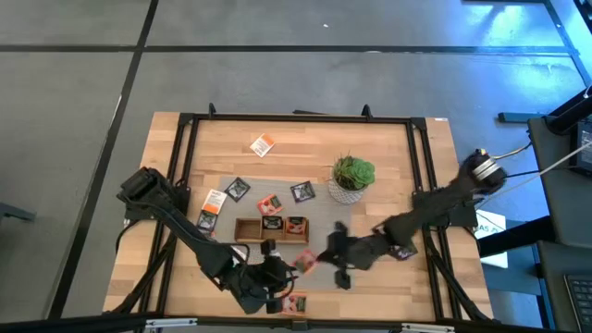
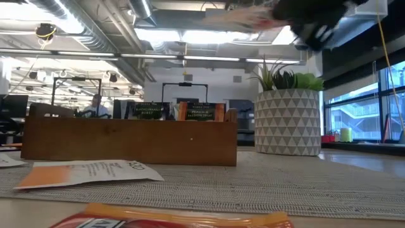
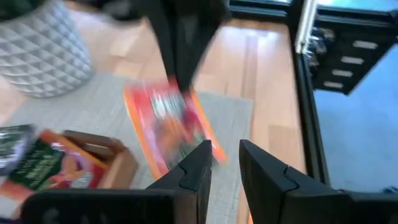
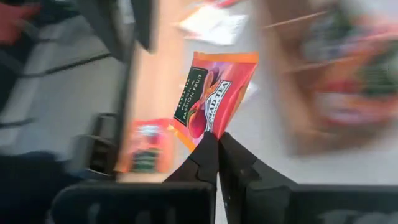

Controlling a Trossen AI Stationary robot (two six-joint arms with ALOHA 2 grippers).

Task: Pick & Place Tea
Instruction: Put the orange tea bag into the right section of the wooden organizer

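Note:
My right gripper [image 4: 217,140] is shut on a red-orange tea sachet [image 4: 214,93], which it holds above the mat, in front of the wooden tray [image 1: 271,228]; the sachet shows in the high view [image 1: 305,263]. My left gripper [image 3: 225,158] hovers open next to it on the left [image 1: 277,273], with nothing between its fingers. The tray holds upright sachets [image 2: 147,111]. Several more sachets lie flat on the mat and the table, such as one [image 1: 263,144] at the far side and one [image 1: 294,302] by the near edge. My right gripper pinches the red-orange sachet by a corner of its lower edge [image 4: 210,129] between its two fingertips. The fingers come slanting down from the table's right. The sachet sticks out beyond the fingertips, lifted clear of the mat.
A green potted plant [image 1: 352,178] in a white patterned pot [image 2: 288,120] stands right of the tray, at the mat's far right. A black frame [image 1: 296,118] runs around the wooden table. A white-and-orange sachet [image 2: 88,172] lies on the mat in front of the tray.

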